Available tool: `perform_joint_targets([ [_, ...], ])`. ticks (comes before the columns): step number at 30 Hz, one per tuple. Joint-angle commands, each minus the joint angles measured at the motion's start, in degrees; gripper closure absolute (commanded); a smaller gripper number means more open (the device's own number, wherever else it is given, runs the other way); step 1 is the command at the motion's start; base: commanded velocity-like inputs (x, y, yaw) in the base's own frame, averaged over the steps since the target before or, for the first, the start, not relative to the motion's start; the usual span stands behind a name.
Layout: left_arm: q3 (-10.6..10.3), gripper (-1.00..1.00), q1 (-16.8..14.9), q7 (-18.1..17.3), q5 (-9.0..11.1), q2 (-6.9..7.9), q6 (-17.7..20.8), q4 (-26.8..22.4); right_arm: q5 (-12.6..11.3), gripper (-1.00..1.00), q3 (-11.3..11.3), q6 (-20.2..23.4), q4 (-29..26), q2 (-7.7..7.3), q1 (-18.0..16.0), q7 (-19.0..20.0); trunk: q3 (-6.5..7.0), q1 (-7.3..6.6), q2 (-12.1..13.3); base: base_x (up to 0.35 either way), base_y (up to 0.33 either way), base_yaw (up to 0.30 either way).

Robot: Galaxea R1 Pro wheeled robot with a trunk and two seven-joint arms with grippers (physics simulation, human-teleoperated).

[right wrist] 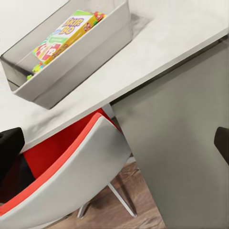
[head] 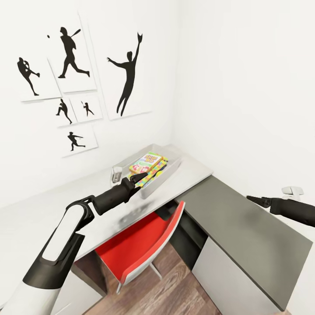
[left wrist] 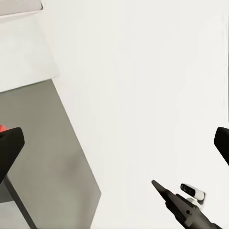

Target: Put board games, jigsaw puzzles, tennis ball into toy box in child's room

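Board games (head: 148,164) lengthwise along toy box (head: 175,168)

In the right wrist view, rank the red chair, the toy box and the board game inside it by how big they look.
1. Red chair, though it sits nearest the camera.
2. Toy box.
3. Board game.

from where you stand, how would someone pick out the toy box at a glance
Find the light table under the wall of black baseball silhouettes. The toy box is the shallow grey tray at its far corner, above the red chair, with bright game boxes inside.
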Motion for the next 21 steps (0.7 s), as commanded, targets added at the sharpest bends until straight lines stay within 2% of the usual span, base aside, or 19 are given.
perform_joint_targets([
  [1, 0.0, -1.00, 0.0, 0.4, 0.6, 0.05, 0.0, -0.1, 0.4, -1.00, -0.1, 0.4, 0.0, 0.00, -0.1, 0.5, -0.02, 0.04, -0.1, 0.000, 0.000, 0.000],
  [8, 0.0, -1.00, 0.0, 0.1, 0.6, 0.32, 0.0, -0.1, 0.4, -1.00, 0.0, 0.4, 0.0, 0.00, -0.1, 0.5, 0.64, 0.04, -0.1, -0.089, 0.021, 0.000],
  [21, 0.0, -1.00, 0.0, -1.5, 0.7, 0.80, 0.0, -0.1, 0.4, -1.00, 0.0, 0.4, 0.0, 0.00, -0.1, 0.4, 1.85, 0.04, -0.1, -0.239, 0.110, 0.000],
])
